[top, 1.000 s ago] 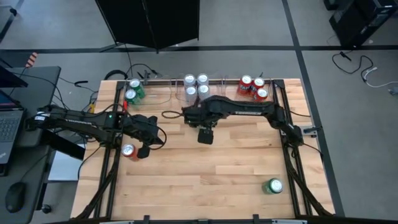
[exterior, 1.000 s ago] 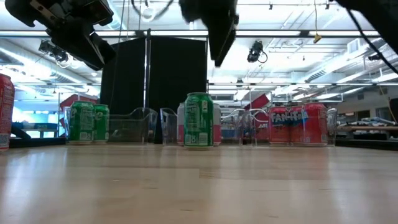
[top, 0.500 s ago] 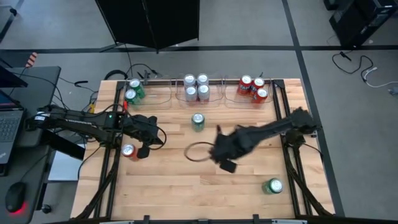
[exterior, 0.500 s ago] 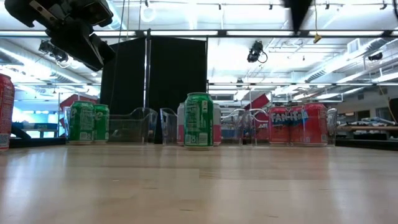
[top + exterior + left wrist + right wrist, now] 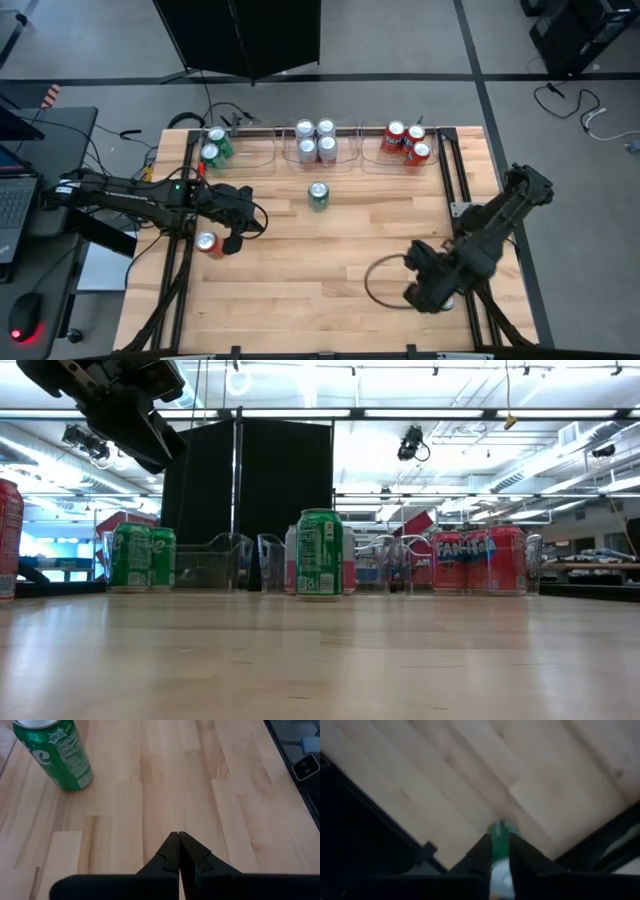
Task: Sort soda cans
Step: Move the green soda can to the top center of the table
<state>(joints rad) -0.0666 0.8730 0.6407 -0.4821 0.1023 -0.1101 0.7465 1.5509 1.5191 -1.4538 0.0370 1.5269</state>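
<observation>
A green soda can [image 5: 318, 196] [image 5: 320, 554] stands upright by itself in the middle of the table, also seen in the left wrist view [image 5: 55, 753]. A red can [image 5: 207, 242] stands at the left edge. My left gripper [image 5: 233, 240] [image 5: 178, 836] hovers shut beside the red can, touching nothing. My right gripper [image 5: 425, 291] [image 5: 500, 845] hangs over another green can [image 5: 498, 831] at the near right corner. Its fingers are a narrow gap apart, and the can shows blurred through that gap. The arm hides most of this can in the high view.
Three clear trays line the far edge: green cans [image 5: 213, 146] at the left, silver cans [image 5: 315, 140] in the middle, red cans [image 5: 406, 141] at the right. Dark frame rails [image 5: 470, 250] run along both sides. Bare wood lies between the arms.
My right gripper has swung from above the middle green can, near the far trays, across the table to the near right corner. That can stays standing where it was. My left arm has kept still.
</observation>
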